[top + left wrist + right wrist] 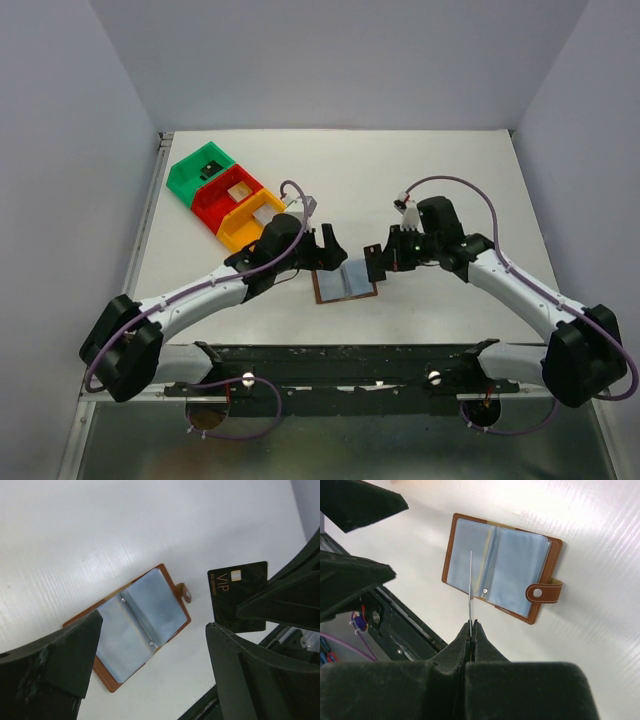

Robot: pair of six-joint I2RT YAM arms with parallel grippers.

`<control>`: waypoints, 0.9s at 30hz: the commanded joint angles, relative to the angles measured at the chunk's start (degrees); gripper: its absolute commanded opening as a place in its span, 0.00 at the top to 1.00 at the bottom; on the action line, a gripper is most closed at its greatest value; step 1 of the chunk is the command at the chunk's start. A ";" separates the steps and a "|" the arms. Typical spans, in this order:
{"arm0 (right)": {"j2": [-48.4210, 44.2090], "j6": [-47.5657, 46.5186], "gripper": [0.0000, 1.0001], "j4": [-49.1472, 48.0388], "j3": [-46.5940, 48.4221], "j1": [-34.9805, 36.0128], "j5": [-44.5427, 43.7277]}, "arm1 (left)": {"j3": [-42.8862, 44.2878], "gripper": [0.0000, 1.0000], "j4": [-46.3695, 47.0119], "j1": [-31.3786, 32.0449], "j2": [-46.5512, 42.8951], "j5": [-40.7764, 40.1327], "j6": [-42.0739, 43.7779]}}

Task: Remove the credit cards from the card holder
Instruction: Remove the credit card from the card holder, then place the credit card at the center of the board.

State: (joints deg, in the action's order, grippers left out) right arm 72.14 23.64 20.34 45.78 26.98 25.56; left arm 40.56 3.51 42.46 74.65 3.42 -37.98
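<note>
The card holder lies open and flat on the table, a brown leather wallet with grey-blue pockets and a brown closing tab. My right gripper is shut on a black credit card marked VIP, which it holds upright above the table just right of the wallet. The right wrist view shows that card edge-on. My left gripper hangs wide open over the wallet with nothing between its fingers. No other cards show in the pockets.
Green, red and yellow plastic bins stand in a row at the back left. The black frame rail runs along the table's near edge. Both arms meet over the table's middle.
</note>
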 commanded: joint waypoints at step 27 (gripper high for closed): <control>-1.39 -20.74 1.00 25.36 24.18 15.73 18.12 | -4.43 0.24 23.92 -12.40 -18.05 59.34 2.29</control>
State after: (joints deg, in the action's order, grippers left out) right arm 69.84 3.97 42.81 67.31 41.52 42.17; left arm 36.53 24.14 28.82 55.83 57.80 -35.00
